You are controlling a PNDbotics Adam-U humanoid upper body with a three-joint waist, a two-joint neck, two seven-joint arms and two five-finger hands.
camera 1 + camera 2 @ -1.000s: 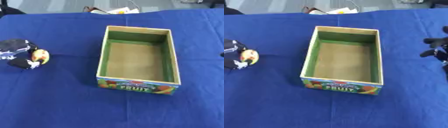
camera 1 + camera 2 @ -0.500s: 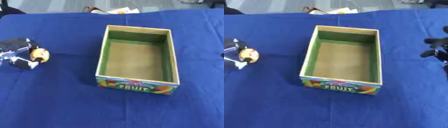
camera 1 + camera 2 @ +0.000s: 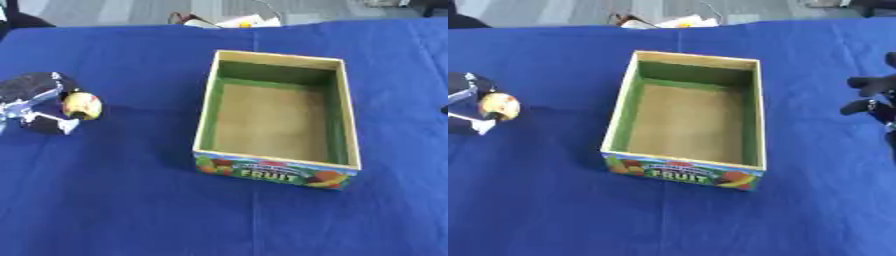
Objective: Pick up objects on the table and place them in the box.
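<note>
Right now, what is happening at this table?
The robot's left hand is curled round a small yellow and red fruit at the left side of the blue table, left of the box. The box is open and empty, with FRUIT printed on its near wall. The right hand shows at the right edge, holding nothing.

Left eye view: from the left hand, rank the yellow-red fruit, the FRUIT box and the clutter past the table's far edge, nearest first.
From the left hand:
1. Yellow-red fruit, in that hand, at the table's left side.
2. FRUIT box, mid-table to the right, empty inside.
3. Clutter, beyond the far edge of the blue cloth, top centre.
</note>
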